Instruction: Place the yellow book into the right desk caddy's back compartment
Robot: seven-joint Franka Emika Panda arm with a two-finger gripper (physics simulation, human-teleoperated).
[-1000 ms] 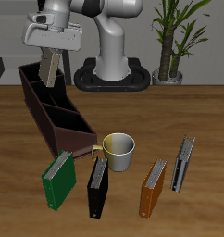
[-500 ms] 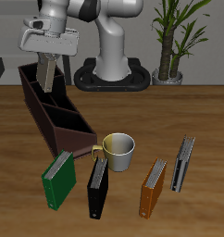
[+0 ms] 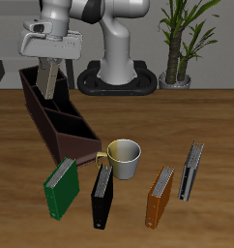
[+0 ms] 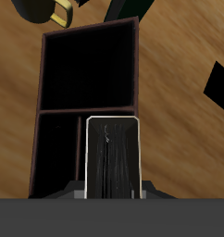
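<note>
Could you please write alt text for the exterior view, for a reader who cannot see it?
The robot's pincer holds the yellow book upright over the back compartment of the right desk caddy, its lower end at the walls. Nearer the table's front edge are a mug and four other books.

Slim dull yellowish-tan hardcover book (image 3: 50,76) hangs upright, top clamped in tool (image 3: 49,60), lower end dipping between tall dark walls of back compartment (image 3: 39,85). Long narrow dark maroon-brown desk caddy (image 3: 57,116) lies on wooden tabletop (image 3: 148,116), four sections, low tan-edged end nearest table's front edge. Wrist view: book's pale cover edges (image 4: 111,159) above dark compartment (image 4: 90,67).
</note>
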